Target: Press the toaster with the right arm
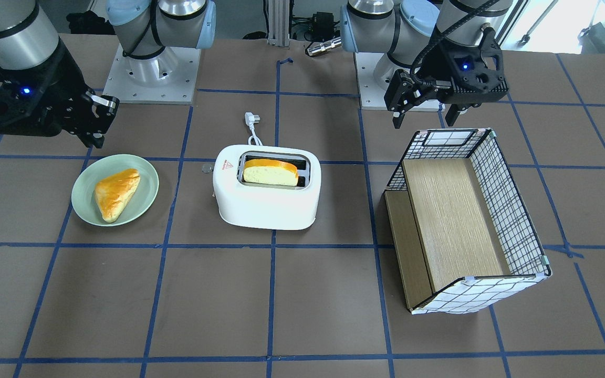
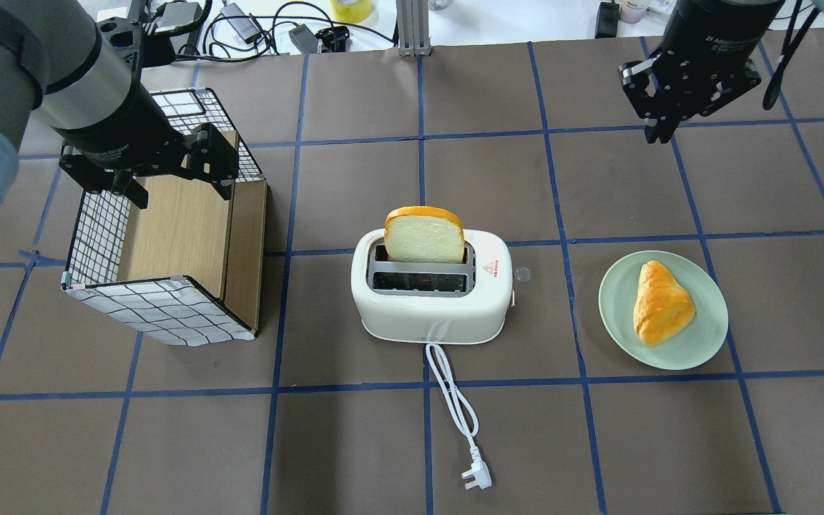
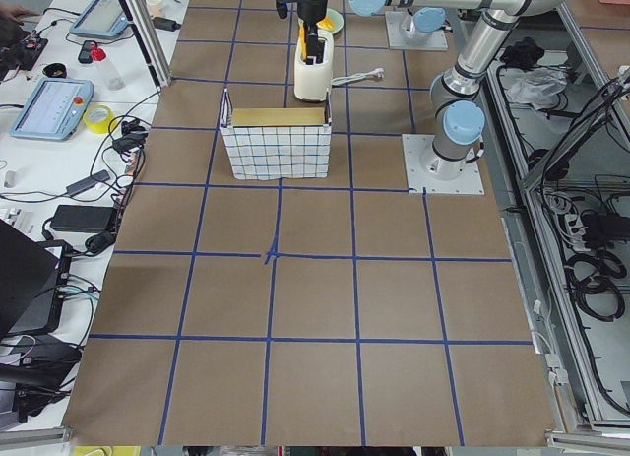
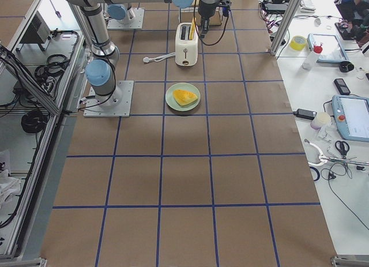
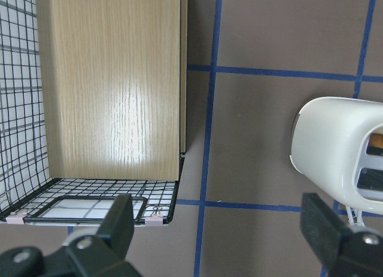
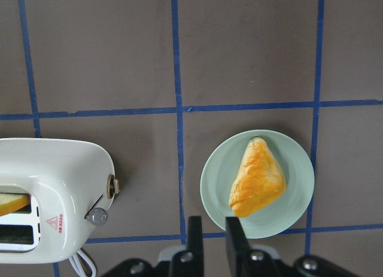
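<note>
Centre of the brown, blue-taped surface (image 2: 355, 443): the toaster (image 2: 430, 307), white and rounded, stands upright. A bread slice (image 2: 424, 236) rises out of its far slot; the near slot is dark. Its cord (image 2: 448, 390) snakes toward the robot and ends in a loose plug (image 2: 475, 478) lying on the surface.

The lever (image 6: 97, 215), a grey knob on a thin stalk, sticks out of the toaster's end that faces the green plate (image 2: 616, 315). The plate sits apart from it and carries a golden triangular pastry (image 2: 661, 302).

The right pincer (image 6: 212, 223) hangs high, looking down over plate and lever end. Its fingers are drawn almost together with only a slim gap, gripping nothing, well apart from the toaster.

On the other flank lies a grid-patterned basket (image 2: 162, 311) with wooden panels. The left pincer (image 5: 216, 200) hovers over it, spread wide and empty.

Labels now: a small red triangle mark (image 2: 489, 269) sits on the toaster's top beside tiny red print too small to read. White lettering (image 2: 725, 44) on the right wrist is too blurred to make out.
</note>
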Controlling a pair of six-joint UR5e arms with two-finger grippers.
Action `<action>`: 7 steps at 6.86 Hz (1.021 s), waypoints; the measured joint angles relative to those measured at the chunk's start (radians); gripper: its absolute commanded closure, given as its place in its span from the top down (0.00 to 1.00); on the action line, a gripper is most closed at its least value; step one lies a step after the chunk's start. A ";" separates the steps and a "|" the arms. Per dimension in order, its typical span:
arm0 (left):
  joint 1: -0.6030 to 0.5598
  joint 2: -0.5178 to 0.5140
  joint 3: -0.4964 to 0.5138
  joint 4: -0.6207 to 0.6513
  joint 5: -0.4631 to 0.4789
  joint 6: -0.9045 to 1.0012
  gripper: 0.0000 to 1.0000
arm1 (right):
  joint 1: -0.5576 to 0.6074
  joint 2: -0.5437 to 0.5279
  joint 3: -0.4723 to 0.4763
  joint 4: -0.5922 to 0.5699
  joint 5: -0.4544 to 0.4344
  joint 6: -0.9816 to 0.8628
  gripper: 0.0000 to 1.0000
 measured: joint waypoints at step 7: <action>-0.001 0.000 0.000 0.000 0.001 0.000 1.00 | 0.003 0.013 0.001 -0.195 0.019 0.002 1.00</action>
